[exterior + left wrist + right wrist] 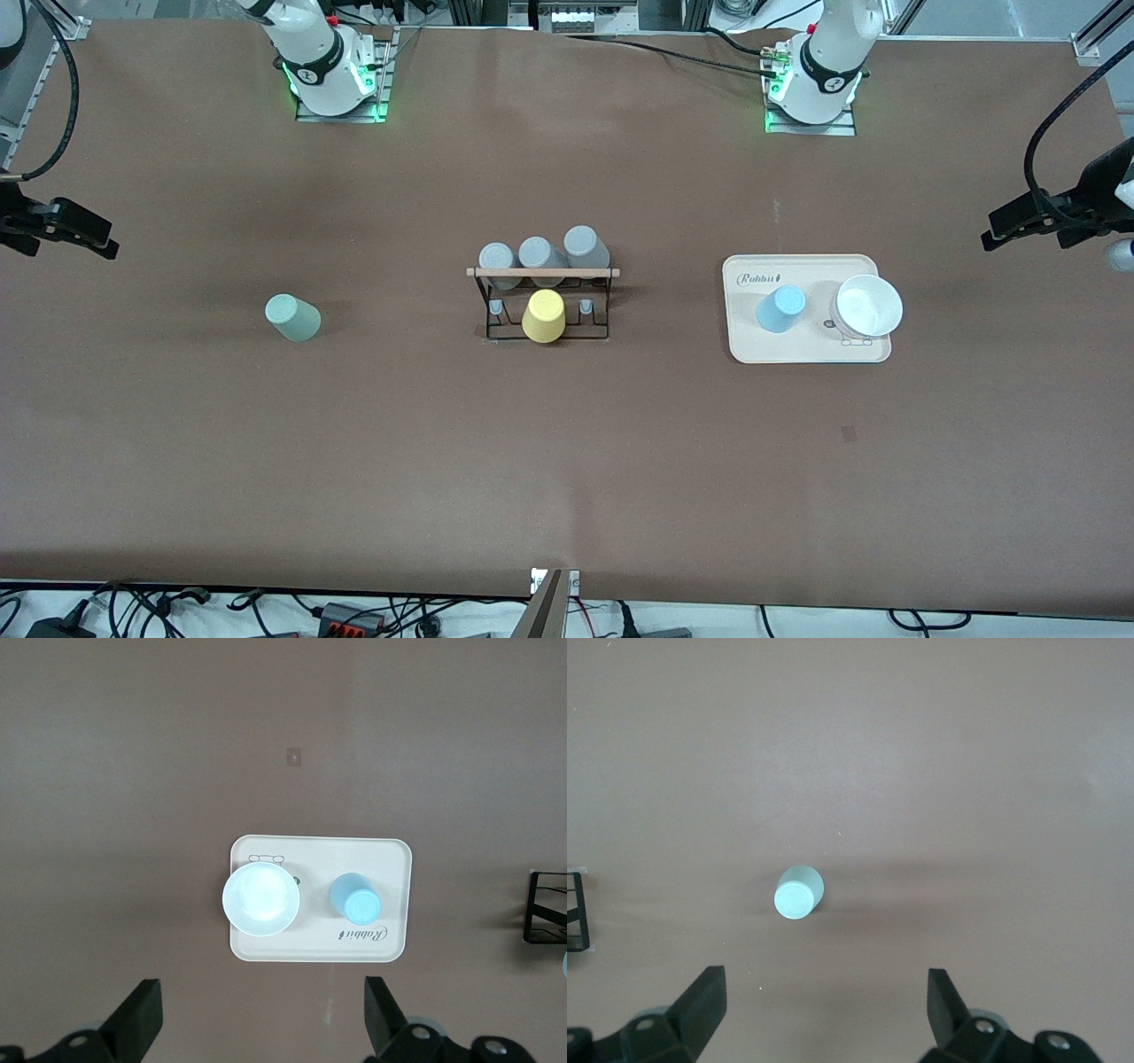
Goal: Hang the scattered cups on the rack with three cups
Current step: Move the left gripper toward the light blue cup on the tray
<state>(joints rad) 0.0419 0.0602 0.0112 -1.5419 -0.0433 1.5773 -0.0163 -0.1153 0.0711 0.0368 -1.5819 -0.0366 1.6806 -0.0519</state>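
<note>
Both sets of jaws are wide open and hold nothing. The left gripper [257, 1028] hangs high over the table by the tray, looking straight down on it. The right gripper [824, 1023] hangs high over the table near the mint green cup. Neither one touches a thing, so both arms look ready to start.

Under the left gripper, the small light blue plastic cup [780, 308] sits upside down on the flat cream tray [811, 350]. A round white bowl [867, 307] sits just beside it on the same tray. Under the right gripper, the small pale mint green plastic cup [292, 317] sits upside down on the bare brown table [567, 461], toward the right arm's end, well apart from everything else.

Between the two cups stands the little black wire rack with a wooden rod on top [543, 273]. Three grey cups [539, 257] fill its farther row. A yellow cup [543, 315] sits on the middle peg of the nearer row. The pegs on each side of it are bare, so that is likely where the two loose cups should go. Each arm has one cup on its own side.
</note>
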